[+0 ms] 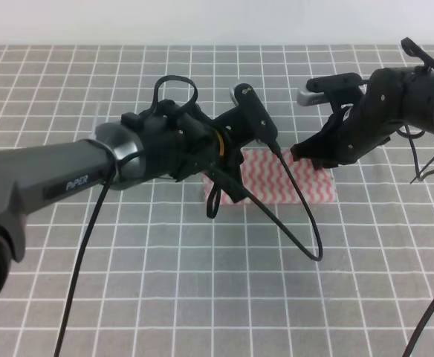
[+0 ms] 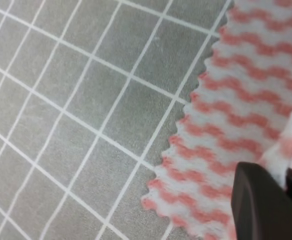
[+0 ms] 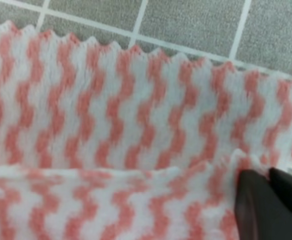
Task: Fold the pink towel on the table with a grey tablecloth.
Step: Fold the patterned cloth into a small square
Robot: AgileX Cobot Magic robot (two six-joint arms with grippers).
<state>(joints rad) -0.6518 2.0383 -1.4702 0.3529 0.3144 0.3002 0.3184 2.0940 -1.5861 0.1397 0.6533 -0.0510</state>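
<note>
The pink towel [image 1: 306,186] lies on the table with a grey tablecloth [image 1: 202,282] near the middle, as a wide, low rectangle. My left gripper [image 1: 228,195] points down at its left end, my right gripper [image 1: 300,155] at its far right corner. In the left wrist view the towel [image 2: 236,100] has a raised strip running into my left gripper [image 2: 285,185], whose fingers [image 2: 261,205] are closed. The right wrist view shows an upper layer of towel [image 3: 111,100] lying over a lower one, its corner pinched in my right gripper [image 3: 268,185]. Grey cloth [image 3: 196,20] shows beyond.
A black cable [image 1: 306,230] loops from the left arm across the towel and onto the tablecloth in front of it. Another thin cable [image 1: 429,312] hangs at the right edge. The gridded cloth [image 2: 86,100] stretches out left of the towel.
</note>
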